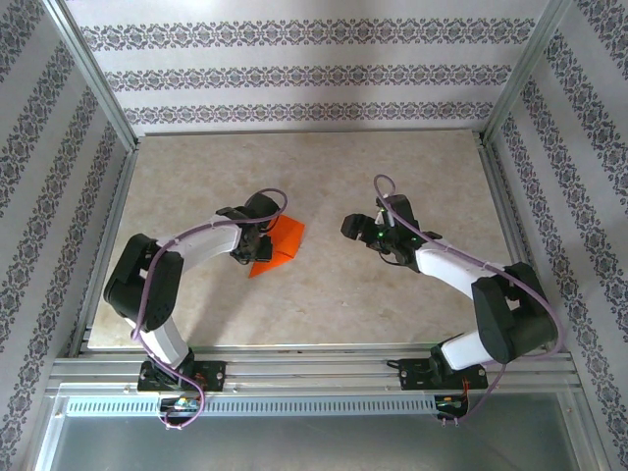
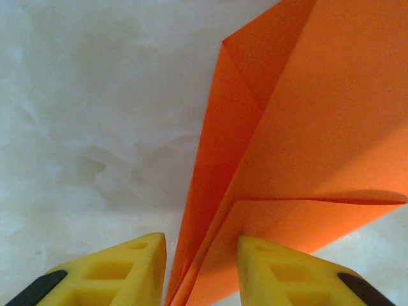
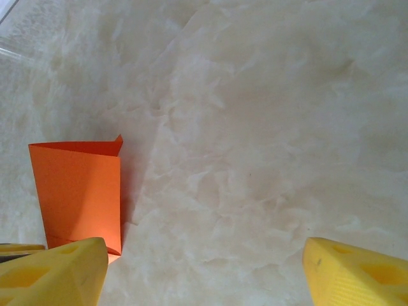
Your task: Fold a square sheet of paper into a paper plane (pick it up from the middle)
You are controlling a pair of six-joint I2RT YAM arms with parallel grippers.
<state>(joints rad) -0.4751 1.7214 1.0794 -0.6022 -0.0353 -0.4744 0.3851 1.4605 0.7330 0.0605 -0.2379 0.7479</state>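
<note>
The square sheet of paper (image 1: 282, 242) is bright orange-red and folded into a creased, pointed shape lying left of the table's middle. In the left wrist view the paper (image 2: 306, 127) shows a centre crease and splayed layers that run down between my yellow fingers. My left gripper (image 1: 263, 245) (image 2: 202, 268) stands partly open around that narrow end; the right finger (image 2: 268, 268) touches the paper, and a thin gap shows at the left finger. My right gripper (image 1: 351, 228) (image 3: 204, 274) is wide open over bare table, to the right of the paper (image 3: 80, 191).
The marbled beige table (image 1: 324, 177) is fenced by aluminium frame rails (image 1: 496, 196) on the sides, with patterned walls behind. Bare surface lies between the two grippers and at the back.
</note>
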